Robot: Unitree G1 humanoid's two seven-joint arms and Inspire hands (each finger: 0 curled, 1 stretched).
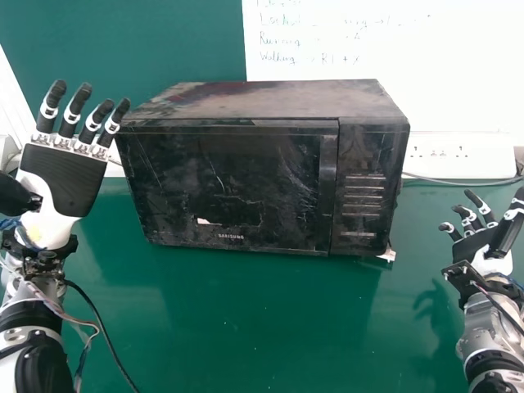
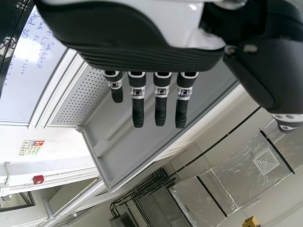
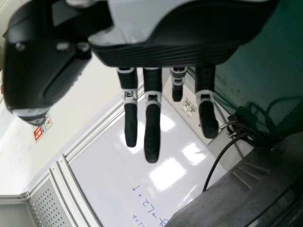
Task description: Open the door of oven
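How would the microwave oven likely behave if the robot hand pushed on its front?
The microwave oven looks rigid, with its boxy casing, so it probably wouldn't flex. Its bulk suggests it is fairly heavy and may resist sliding. Sitting broad and low on the table, it seems unlikely to tip.

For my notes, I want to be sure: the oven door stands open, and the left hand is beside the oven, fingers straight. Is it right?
The door is not open: the head view shows it closed. The left hand is beside the oven, fingers straight.
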